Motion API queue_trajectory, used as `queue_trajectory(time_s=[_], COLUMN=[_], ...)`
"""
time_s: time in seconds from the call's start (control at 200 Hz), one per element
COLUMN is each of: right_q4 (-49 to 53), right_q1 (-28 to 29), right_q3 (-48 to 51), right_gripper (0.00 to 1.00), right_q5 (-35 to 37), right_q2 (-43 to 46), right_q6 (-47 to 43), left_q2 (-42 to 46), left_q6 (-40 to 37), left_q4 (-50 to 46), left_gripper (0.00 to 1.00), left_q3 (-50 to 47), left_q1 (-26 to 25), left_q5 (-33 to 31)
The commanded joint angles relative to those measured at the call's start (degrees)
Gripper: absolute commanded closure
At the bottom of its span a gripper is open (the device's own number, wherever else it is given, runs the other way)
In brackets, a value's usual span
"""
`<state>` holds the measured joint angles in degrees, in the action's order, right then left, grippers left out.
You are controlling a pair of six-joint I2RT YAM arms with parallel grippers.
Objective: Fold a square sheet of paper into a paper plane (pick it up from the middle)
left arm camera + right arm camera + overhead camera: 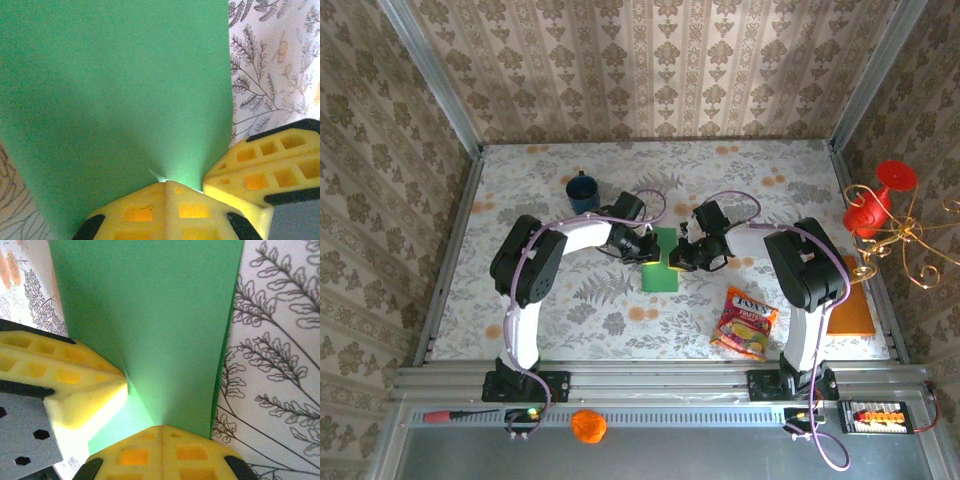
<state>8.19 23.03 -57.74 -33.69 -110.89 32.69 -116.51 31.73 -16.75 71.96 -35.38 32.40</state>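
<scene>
Shut tight are the left hand (646,250) and the right hand (680,257), and each is nipped onto the green sheet of paper (660,277) (the yellow fingertips (150,212) are pressed together, and the paper is pulled up into them). The sheet is laid in the middle of the desk (570,320), between the two hands, which are held very close together. A blue mug (583,192) is seen behind it, well apart, and a snack packet (746,322) nearer the front right.
</scene>
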Motion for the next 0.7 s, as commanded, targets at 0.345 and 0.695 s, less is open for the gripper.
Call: queue_trajectory(time_s=[0.345,0.695], right_q4=[14.7,14.4], right_q1=[0.0,0.0], right_q3=[3.7,4.0], right_gripper=[1.0,1.0], right_q5=[20.2,20.3], right_q2=[-9.7,-9.7], right_q6=[-1.6,-1.5], left_q2=[9.9,5.5], left_q6=[-7.5,1.0], left_q4=[-2.7,7.4], left_gripper=[1.0,1.0], left_q3=[-9.8,-4.0], left_q1=[12.4,1.2], left_q5=[-1.0,-0.1])
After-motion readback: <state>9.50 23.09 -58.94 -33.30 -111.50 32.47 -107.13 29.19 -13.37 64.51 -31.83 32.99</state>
